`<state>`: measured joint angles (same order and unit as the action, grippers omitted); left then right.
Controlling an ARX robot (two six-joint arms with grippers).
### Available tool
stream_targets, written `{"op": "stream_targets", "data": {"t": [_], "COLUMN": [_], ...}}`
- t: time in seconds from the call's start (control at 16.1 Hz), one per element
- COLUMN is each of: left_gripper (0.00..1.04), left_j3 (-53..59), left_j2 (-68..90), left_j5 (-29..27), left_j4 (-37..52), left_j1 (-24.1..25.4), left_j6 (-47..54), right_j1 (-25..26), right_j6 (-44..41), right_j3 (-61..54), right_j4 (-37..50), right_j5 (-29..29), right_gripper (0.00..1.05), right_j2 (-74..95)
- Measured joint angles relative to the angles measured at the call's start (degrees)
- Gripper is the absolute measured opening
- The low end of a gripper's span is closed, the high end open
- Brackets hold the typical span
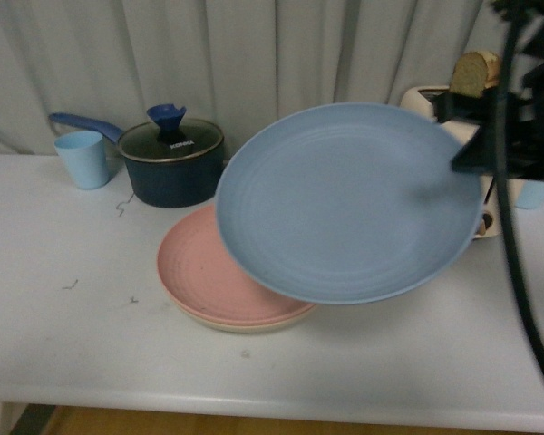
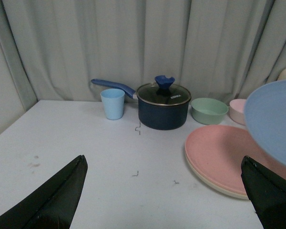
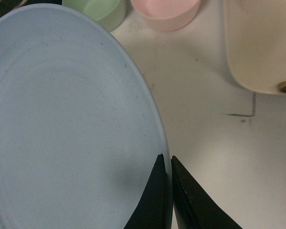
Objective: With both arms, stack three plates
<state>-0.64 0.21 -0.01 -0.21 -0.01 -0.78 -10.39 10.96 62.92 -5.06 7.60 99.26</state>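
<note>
Right pincer clamps blue plate by its rim; left pincer gapes wide.

1. blue plate: matte pale blue, faint concentric rings.
2. pink plate: dusty pink, plain.
3. cream plate: beige-cream rim.
4. pot: dk navy body, blue knob & handle, white lettering on lid.
5. cup: lt blue.
6. green bowl: mint; pink bowl: pale pink.
7. toaster: cream; toast: brown.
8. table: off-white w/ a few small dk marks; curtain: lt grey.
9. right gripper, left gripper: black.
</note>
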Motion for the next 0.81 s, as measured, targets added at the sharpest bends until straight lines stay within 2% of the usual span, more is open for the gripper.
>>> {"op": "stream_targets", "data": {"t": [0.19,0.37,0.56,0.68,0.81], "left_gripper": [0.98,0.98,0.98,0.98,0.98], "left_j3": [0.00,0.00,0.00,0.00,0.00], "left_j2": [0.00,0.00,0.00,0.00,0.00], "left_j5": [0.00,0.00,-0.02,0.00,0.00], "left_j4": [0.00,0.00,0.00,0.00,0.00], "left_j1": [0.00,0.00,0.00,0.00,0.00], "left_j6": [0.00,0.00,0.00,0.00,0.00], "right_j1": [-5.25,-6.27,-6.49,-6.49,-6.54], "right_j6": [2.71,4.61,6.67,8.41,9.40], "right_j3": [6.23,11.67,15.91,17.18,17.55], "right_j4": [-0.07,0.04,-1.11,-1.62,-0.98], "right_j5": [-2.93,-5.33,-4.79,-1.57,-0.63], "right_gripper": [0.03,0.03,0.03,0.04,0.26], "right_j2": [9.53,16.02,20.70,21.46,21.46]}}
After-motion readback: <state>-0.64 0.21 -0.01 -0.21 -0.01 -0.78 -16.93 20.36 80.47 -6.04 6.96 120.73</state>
